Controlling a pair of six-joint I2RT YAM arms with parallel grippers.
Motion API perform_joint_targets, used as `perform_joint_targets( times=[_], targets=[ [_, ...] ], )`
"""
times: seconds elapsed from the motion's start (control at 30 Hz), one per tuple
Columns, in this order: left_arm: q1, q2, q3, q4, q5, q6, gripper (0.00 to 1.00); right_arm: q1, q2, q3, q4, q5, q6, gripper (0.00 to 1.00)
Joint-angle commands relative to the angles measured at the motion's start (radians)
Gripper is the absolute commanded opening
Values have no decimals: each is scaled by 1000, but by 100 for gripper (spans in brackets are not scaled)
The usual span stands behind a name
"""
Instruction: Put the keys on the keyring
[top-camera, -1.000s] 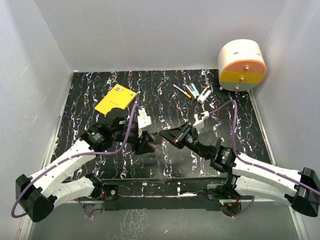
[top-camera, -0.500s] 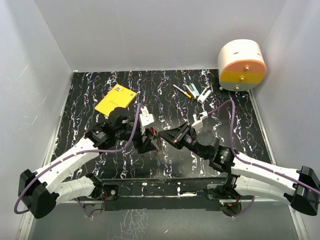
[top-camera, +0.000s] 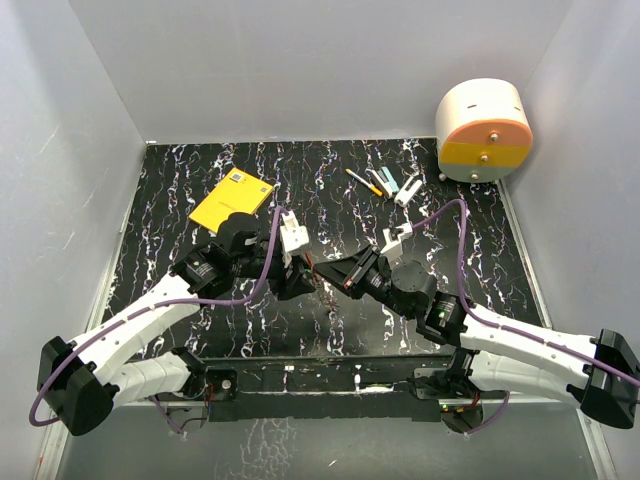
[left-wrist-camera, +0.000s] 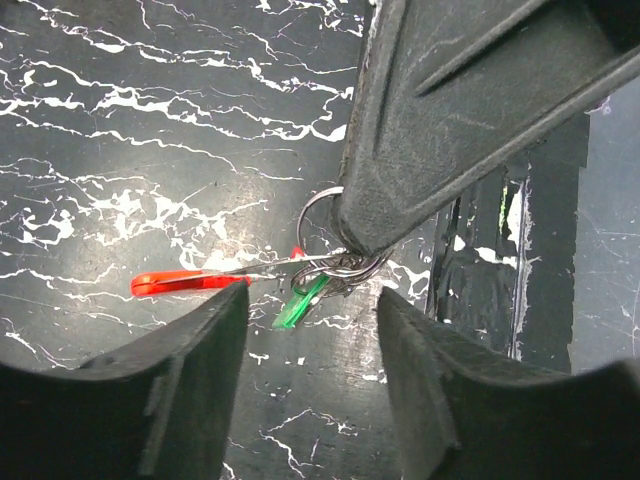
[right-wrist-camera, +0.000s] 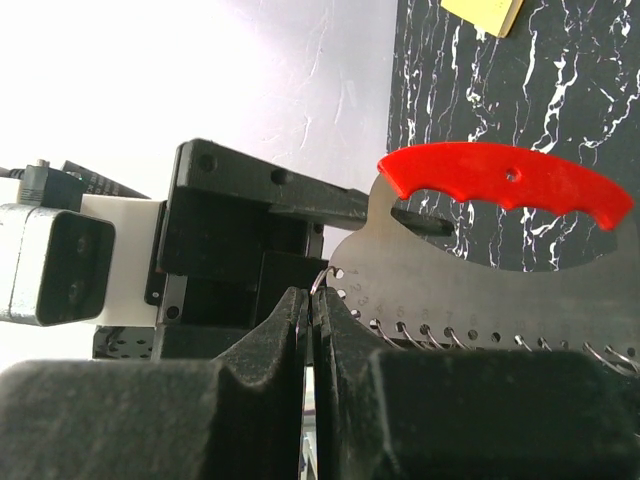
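We have advanced the left gripper (left-wrist-camera: 310, 305) to the keyring (left-wrist-camera: 345, 266), jaws wide. The right gripper (right-wrist-camera: 311, 305) pinches the keyring; the red-handled metal plate beside it seems graspable next.

From my console I count two black two-finger grippers: the left gripper (left-wrist-camera: 312, 305) and the right gripper (right-wrist-camera: 312, 300). One flat red-handled metal plate is all I can make out of that kind. There is one small green plastic piece (left-wrist-camera: 300, 306). The thin silver wire keyring (left-wrist-camera: 304, 222) shows at least two loops; where they bunch I can't count them. I see one flat yellow box (top-camera: 231, 200), one round white-and-orange drawer unit (top-camera: 484, 130), and four pens and markers (top-camera: 385, 183), as best I can tell at this size.
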Motion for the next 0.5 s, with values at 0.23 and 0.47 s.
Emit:
perform_joint_targets(
  times=[0.23, 0.47],
  targets=[
    [-4, -12, 14, 9, 32, 39, 28, 6, -32, 28, 99, 34, -7, 8],
    [-3, -11, 33, -14, 26, 68, 0, 6, -46, 13, 88, 48, -2, 8]
  ],
)
